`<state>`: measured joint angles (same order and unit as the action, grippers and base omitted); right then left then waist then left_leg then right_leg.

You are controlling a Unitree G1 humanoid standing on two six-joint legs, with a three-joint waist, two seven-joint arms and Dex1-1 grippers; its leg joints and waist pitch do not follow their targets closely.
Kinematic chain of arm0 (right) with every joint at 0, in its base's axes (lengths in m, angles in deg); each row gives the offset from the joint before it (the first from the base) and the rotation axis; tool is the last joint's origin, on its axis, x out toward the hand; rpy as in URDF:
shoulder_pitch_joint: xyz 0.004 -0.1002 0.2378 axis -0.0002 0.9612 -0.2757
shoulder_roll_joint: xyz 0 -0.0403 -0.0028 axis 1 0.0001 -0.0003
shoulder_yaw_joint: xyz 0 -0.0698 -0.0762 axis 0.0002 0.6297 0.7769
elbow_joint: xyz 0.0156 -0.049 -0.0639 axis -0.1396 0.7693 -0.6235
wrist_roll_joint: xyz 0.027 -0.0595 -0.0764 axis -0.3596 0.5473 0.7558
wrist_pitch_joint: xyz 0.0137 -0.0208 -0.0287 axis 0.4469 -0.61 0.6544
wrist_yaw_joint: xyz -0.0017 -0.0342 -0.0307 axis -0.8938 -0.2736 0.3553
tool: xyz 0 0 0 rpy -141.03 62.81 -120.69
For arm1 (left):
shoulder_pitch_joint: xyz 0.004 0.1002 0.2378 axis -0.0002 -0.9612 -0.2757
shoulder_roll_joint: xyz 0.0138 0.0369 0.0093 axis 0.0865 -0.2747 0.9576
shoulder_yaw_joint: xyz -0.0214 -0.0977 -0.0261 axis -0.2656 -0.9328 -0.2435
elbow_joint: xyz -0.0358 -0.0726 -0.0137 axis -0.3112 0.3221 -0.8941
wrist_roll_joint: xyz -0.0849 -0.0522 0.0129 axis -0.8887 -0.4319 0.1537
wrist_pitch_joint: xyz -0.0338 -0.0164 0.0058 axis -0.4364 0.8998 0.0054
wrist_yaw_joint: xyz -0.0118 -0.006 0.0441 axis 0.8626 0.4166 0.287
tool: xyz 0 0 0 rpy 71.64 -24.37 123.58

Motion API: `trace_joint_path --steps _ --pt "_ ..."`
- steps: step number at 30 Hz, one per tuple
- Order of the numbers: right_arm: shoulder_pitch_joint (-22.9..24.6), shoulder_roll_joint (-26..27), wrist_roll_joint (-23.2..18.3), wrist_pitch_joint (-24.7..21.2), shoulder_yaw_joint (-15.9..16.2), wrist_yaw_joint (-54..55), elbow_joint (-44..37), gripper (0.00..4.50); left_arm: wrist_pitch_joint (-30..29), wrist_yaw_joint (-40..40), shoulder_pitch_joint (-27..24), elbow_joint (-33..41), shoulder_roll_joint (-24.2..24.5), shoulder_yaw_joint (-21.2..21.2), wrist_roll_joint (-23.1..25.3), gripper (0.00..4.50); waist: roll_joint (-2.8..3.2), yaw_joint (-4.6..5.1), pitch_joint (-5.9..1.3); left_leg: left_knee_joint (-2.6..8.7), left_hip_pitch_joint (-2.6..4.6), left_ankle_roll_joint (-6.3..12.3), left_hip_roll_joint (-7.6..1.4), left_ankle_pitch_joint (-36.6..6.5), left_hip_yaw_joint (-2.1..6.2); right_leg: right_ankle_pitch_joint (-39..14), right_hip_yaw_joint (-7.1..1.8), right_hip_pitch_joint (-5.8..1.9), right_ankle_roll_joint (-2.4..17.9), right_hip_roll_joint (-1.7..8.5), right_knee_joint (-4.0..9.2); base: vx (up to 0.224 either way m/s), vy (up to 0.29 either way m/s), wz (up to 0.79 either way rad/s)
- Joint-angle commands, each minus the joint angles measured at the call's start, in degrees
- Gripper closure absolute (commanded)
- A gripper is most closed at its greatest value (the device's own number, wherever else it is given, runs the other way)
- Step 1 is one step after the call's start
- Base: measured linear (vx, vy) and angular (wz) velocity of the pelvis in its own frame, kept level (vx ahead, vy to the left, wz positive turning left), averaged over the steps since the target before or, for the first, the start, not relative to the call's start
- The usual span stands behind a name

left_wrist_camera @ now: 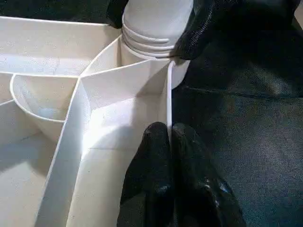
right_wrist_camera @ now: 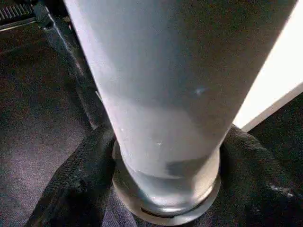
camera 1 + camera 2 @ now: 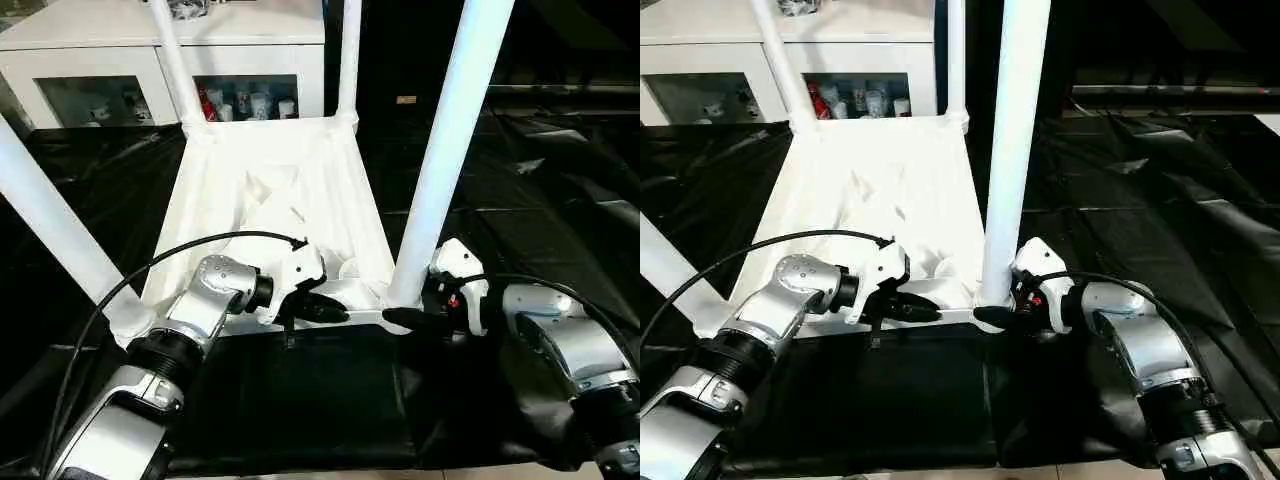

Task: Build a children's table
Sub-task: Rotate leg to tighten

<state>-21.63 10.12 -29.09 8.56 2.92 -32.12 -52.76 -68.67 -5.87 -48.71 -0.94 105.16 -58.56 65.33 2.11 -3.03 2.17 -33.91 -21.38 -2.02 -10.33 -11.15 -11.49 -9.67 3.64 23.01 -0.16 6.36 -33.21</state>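
At the near corner socket, right gripper [image 3: 992,318] straddles the leg [image 3: 1012,150] loosely; left gripper [image 3: 318,308] pinches the tabletop rim [image 1: 168,101] shut; leg may tilt.

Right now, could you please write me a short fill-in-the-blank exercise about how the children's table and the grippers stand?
1. The white tabletop lies upside down with ____ legs standing in its corner sockets.
2. The left gripper is shut on the tabletop's ____.
3. The right gripper has a finger on each side of the near right leg at its ____.

Missing words: four; rim; base
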Motion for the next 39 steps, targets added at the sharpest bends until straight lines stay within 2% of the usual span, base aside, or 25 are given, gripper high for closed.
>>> trace_joint_path --steps 1,7,9,10,12,13,15,17,18,20,21,22,23,25,28,29,32,34,35,36,37,39 --pt "-0.52 0.35 1.14 0.17 0.92 0.55 0.78 1.71 0.08 -0.80 -0.06 -0.18 -0.24 0.78 0.11 4.50 -0.59 -0.05 -3.43 3.95 0.71 4.15 -2.80 -10.06 0.96 -7.78 -1.86 -2.92 15.71 2.18 2.78 0.000 0.000 0.00" --pt "0.46 2.06 1.61 0.17 0.00 4.26 1.89 1.73 -0.52 1.42 -0.21 -0.59 -0.86 0.38 0.37 4.50 -0.63 0.02 -3.47 3.90 0.67 4.28 -2.77 -9.55 0.97 -7.12 -1.86 -2.95 15.85 2.15 2.67 0.000 0.000 0.00" --pt "0.71 5.90 0.60 -0.70 -3.04 10.86 3.56 1.73 -0.70 5.04 0.42 -1.90 -2.31 -0.37 0.75 4.50 -0.60 0.55 -3.13 4.17 0.61 3.28 -2.56 -12.27 0.98 -11.19 -1.86 -2.68 15.19 2.18 3.24 0.000 0.000 0.00" --pt "0.80 6.95 0.14 -1.14 -3.84 12.37 3.72 1.73 -1.04 6.34 0.61 -2.24 -2.83 -0.56 0.93 4.50 -0.78 0.71 -3.20 4.22 0.69 2.72 -2.52 -12.97 1.12 -12.87 -1.77 -2.77 14.67 2.29 3.42 0.000 0.000 0.00" --pt "1.04 10.78 -0.88 -2.77 -6.08 18.16 4.03 1.73 -1.77 10.80 1.36 -3.38 -4.87 -0.97 1.64 4.50 -0.74 1.17 -3.07 4.49 0.80 1.61 -2.52 -14.26 1.25 -16.00 -1.82 -2.68 13.37 2.17 3.81 0.000 0.000 0.00" --pt "0.94 15.05 -0.49 -3.04 -7.60 25.29 5.11 1.73 -3.10 17.60 2.49 -4.95 -7.86 -1.76 2.54 4.50 -0.59 1.58 -3.04 4.56 0.78 0.68 -2.45 -15.34 1.25 -17.67 -1.88 -2.52 12.45 2.09 4.02 0.000 0.000 0.00" --pt "0.55 16.93 0.22 -3.24 -8.20 29.24 6.02 1.73 -4.08 19.81 2.88 -5.36 -9.28 -1.95 2.68 4.50 -0.68 1.57 -3.02 4.71 1.12 -0.24 -2.41 -16.41 1.40 -19.87 -1.77 -2.29 11.60 2.15 4.40 0.000 0.000 0.00" --pt "-0.67 20.46 1.67 -4.01 -9.29 36.88 8.37 1.73 -5.99 22.95 3.27 -5.69 -12.14 -1.53 3.15 4.50 -0.63 1.73 -2.97 4.81 0.91 -0.36 -2.34 -16.68 1.50 -20.77 -1.79 -2.36 10.84 2.17 4.47 0.000 0.000 0.00" --pt "-0.96 21.16 2.12 -3.95 -9.16 38.02 8.91 1.73 -6.41 23.66 3.32 -5.75 -12.89 -1.33 3.31 4.50 -0.60 1.85 -2.98 4.85 0.85 -0.41 -2.35 -16.49 1.51 -20.44 -1.81 -2.30 10.75 2.12 4.46 0.000 0.000 0.00" --pt "-1.84 22.84 4.17 -2.29 -6.85 38.38 10.08 1.73 -7.82 25.62 3.32 -5.57 -15.44 -0.40 3.91 4.50 -0.88 2.03 -2.97 4.80 0.95 -0.31 -2.27 -17.37 1.47 -20.94 -1.76 -2.14 10.29 2.11 4.69 0.000 0.000 0.00" --pt "-2.06 23.21 4.49 -1.89 -6.39 38.21 10.17 1.73 -8.16 25.68 3.27 -5.43 -15.81 -0.22 3.98 4.50 -0.74 2.00 -2.95 4.80 0.97 -0.14 -2.26 -17.56 1.49 -20.83 -1.78 -2.11 10.29 2.13 4.75 0.000 0.000 0.00" --pt "-2.26 23.77 4.93 -1.54 -6.37 38.54 10.17 1.38 -8.22 25.85 3.33 -5.61 -16.16 -0.21 4.20 4.50 -0.82 2.08 -3.00 4.84 0.81 0.21 -2.24 -17.32 1.51 -20.00 -1.80 -2.26 10.29 2.07 4.67 0.000 0.000 0.00" --pt "-2.36 23.90 5.08 -1.21 -6.34 38.54 10.19 1.38 -8.10 25.80 3.36 -5.69 -16.21 -0.17 4.29 4.50 -0.82 2.08 -3.00 4.84 0.81 0.21 -2.24 -17.32 1.51 -20.00 -1.80 -2.26 10.29 2.07 4.67 0.000 0.000 0.00" --pt "-2.78 23.94 4.80 0.48 -6.60 37.66 9.85 1.04 -7.38 24.77 3.28 -5.90 -15.40 -0.12 4.37 4.50 -0.79 2.13 -3.02 4.83 0.75 0.73 -2.26 -17.08 1.48 -18.72 -1.81 -2.27 10.51 2.06 4.58 0.000 0.000 0.00" --pt "-3.05 22.06 3.03 1.31 -7.08 33.73 8.07 0.94 -6.92 22.72 3.06 -5.68 -13.29 -0.35 4.11 4.50 -0.65 2.28 -3.15 4.81 0.58 1.37 -2.23 -16.57 1.54 -17.04 -1.77 -2.53 11.08 2.07 4.39 0.000 0.000 0.00" --pt "-2.92 20.86 1.94 0.55 -7.28 31.30 6.77 0.60 -6.85 21.89 2.99 -5.50 -12.46 -0.48 4.00 4.50 -0.62 2.34 -3.16 4.81 0.55 1.53 -2.27 -16.47 1.53 -16.49 -1.77 -2.55 11.28 2.06 4.32 0.000 0.000 0.00" --pt "-2.20 16.91 1.07 -0.45 -6.78 25.76 3.74 0.52 -4.96 18.93 2.68 -4.95 -10.34 -0.59 3.82 4.50 -0.67 2.41 -3.44 4.45 0.41 3.06 -2.33 -14.15 1.44 -11.55 -1.80 -2.99 12.47 1.98 3.79 0.000 0.000 0.00" --pt "0.32 9.87 0.08 0.09 -5.65 15.97 -1.08 0.52 -1.61 12.52 1.81 -3.36 -6.82 -1.00 2.16 4.50 -0.59 2.27 -3.52 4.12 0.33 4.35 -2.35 -11.61 1.26 -7.43 -1.82 -3.05 13.71 1.98 3.42 0.000 0.000 0.00" --pt "0.39 9.70 0.01 0.07 -5.66 15.74 -1.20 0.52 -1.52 12.29 1.78 -3.30 -6.71 -1.00 2.11 4.50 -0.62 1.94 -3.66 3.92 0.30 5.45 -2.39 -10.26 1.33 -4.90 -1.78 -3.41 14.61 2.14 3.10 0.000 0.000 0.00" --pt "0.86 8.55 -0.49 -0.11 -5.77 14.21 -2.08 0.52 -0.88 10.62 1.54 -2.89 -5.96 -0.98 1.70 4.50 -0.59 1.97 -3.70 3.78 0.23 6.16 -2.37 -9.27 1.25 -3.53 -1.80 -3.28 15.21 2.09 2.83 0.000 0.000 0.00" --pt "1.38 6.81 -0.69 0.09 -5.64 12.11 -2.87 0.52 -0.71 8.41 1.20 -2.24 -4.96 -0.90 1.15 4.50 -0.34 1.77 -3.58 3.79 0.25 7.00 -2.45 -8.61 1.20 -2.74 -1.70 -3.22 16.20 2.15 2.73 0.000 0.000 0.00" --pt "2.30 3.40 -0.74 0.74 -5.25 8.04 -4.12 0.52 -0.41 5.44 0.84 -1.45 -3.16 -0.67 0.76 4.50 -0.39 1.63 -3.44 3.89 0.44 6.70 -2.61 -9.81 1.13 -4.85 -1.65 -3.10 16.20 2.08 2.99 0.000 0.000 0.00"
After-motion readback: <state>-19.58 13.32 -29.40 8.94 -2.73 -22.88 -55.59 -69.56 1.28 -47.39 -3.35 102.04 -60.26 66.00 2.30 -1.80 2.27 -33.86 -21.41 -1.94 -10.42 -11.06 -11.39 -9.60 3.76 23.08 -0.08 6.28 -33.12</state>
